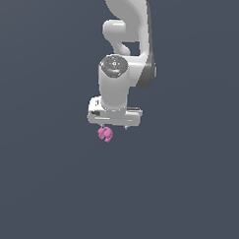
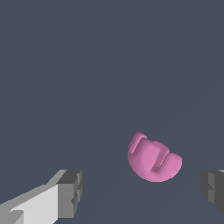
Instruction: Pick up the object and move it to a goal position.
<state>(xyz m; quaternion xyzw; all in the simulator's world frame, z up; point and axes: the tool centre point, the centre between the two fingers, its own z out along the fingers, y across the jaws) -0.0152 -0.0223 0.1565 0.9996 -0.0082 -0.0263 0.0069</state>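
- Fingers set wide apart, one dark pad on each side of the wrist view, nothing clamped between them.
- Gripper pointing straight down, hovering over the flat grey bench; only two short tips visible beneath the white hand body in the exterior view.
- Pink object lying on the bench, loose, touching neither pad.
- Seen from the wrist: lumpy, rounded, with ridges and grooves on its upper side; sits inside the gap but closer to one pad than the other, so not centred.
- Seen from outside: object just below the hand and slightly toward the exterior view's left of its middle.
- Progress, as judged: early. Approach apparently made; no grasp, no lift, no carry yet.
- No goal marker visible in either picture, so distance to the goal cannot be told.
- Left to do, as judged: centre over the object, lower, close, raise, then move to the goal.
- Arm pose: upper links rising out of the exterior view's top edge, wrist folded down, last joint vertical above the hand.
- Height of the tips above the bench hard to read; no clear shadow to go by.
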